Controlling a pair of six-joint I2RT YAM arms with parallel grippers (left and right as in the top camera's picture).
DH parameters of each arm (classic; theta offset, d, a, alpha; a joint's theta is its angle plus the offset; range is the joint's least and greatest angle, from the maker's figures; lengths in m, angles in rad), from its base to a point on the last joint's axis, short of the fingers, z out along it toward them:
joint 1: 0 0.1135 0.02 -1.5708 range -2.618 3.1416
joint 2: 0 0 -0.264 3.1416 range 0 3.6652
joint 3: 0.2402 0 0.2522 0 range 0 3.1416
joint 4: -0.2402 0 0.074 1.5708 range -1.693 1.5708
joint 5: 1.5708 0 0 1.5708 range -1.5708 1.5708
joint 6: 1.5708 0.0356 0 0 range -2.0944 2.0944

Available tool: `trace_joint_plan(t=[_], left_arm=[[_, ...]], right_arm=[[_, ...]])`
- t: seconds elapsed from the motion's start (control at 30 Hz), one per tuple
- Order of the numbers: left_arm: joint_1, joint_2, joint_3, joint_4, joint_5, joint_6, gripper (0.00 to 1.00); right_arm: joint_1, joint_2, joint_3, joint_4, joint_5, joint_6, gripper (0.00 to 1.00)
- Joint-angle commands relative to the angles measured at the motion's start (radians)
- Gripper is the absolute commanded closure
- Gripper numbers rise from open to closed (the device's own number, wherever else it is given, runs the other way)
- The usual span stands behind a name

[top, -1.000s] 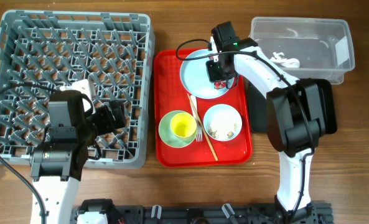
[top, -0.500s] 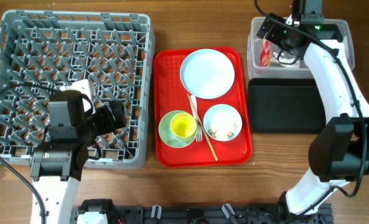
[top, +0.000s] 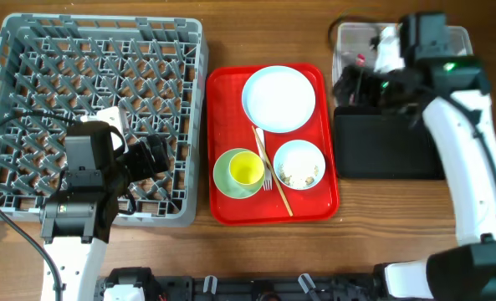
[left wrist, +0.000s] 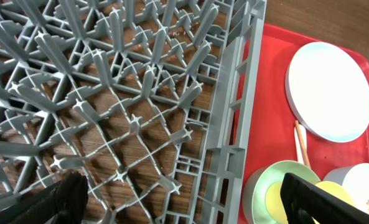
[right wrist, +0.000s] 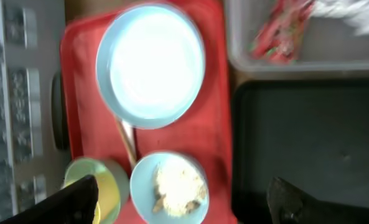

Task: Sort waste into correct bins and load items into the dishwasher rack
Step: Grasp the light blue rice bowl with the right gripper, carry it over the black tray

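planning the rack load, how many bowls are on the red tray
2: the pale-green bowl, holding the yellow cup, and the pale-blue bowl with food scraps just right of it.

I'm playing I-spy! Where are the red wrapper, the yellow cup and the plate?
red wrapper [right wrist: 276, 36], right wrist view, middle of the crinkled wrapper.
yellow cup [top: 246, 170], overhead view, its inside bottom.
plate [top: 278, 99], overhead view, centre of its face.

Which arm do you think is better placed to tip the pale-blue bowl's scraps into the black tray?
Right: the right gripper hovers by the black tray, near the pale-blue bowl; the left gripper is over the rack.
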State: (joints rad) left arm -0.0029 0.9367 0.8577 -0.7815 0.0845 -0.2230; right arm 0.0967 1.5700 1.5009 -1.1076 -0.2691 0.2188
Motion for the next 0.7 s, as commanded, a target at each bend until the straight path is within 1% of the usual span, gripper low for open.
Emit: trace_joint_plan(t=[0.0, 0.07, 0.13, 0.17, 0.27, 0.37, 0.47, 0.53, 0.57, 0.63, 0.67], left_arm=[[-0.003, -0.006, 0.019, 0.002, 0.016, -0.005, 0.0], [-0.003, -0.006, 0.019, 0.002, 0.016, -0.005, 0.0], [-0.003, -0.006, 0.019, 0.002, 0.016, -0.005, 0.0], [-0.003, -0.006, 0.019, 0.002, 0.016, -0.005, 0.0], [-0.003, -0.006, 0.019, 0.002, 0.016, -0.005, 0.0], [-0.003, -0.006, 0.019, 0.002, 0.016, -0.005, 0.0], [-0.003, -0.006, 0.019, 0.002, 0.016, -0.005, 0.0], [-0.003, -0.006, 0.019, 0.002, 0.016, -0.005, 0.0], [-0.003, -0.006, 0.019, 0.002, 0.016, -0.005, 0.0], [-0.003, -0.006, 0.019, 0.002, 0.016, -0.005, 0.0], [-0.003, -0.006, 0.019, 0.002, 0.016, -0.005, 0.0]], right_arm=[[0.143, -0.091, -0.161, 0.08, 0.066, 0.131, 0.12], [0.298, -0.083, -0.241, 0.151, 0.185, 0.26, 0.13], [0.397, -0.053, -0.272, 0.175, 0.286, 0.404, 0.13], [0.451, -0.01, -0.278, 0.2, 0.323, 0.475, 0.13], [0.498, 0.097, -0.278, 0.232, 0.322, 0.551, 0.15], [0.513, 0.195, -0.278, 0.239, 0.317, 0.624, 0.16], [0.513, 0.241, -0.278, 0.27, 0.311, 0.669, 0.3], [0.513, 0.257, -0.278, 0.29, 0.299, 0.679, 0.43], [0.513, 0.273, -0.278, 0.294, 0.286, 0.679, 0.51], [0.513, 0.306, -0.278, 0.295, 0.269, 0.679, 0.55], [0.514, 0.323, -0.278, 0.296, 0.26, 0.679, 0.58]])
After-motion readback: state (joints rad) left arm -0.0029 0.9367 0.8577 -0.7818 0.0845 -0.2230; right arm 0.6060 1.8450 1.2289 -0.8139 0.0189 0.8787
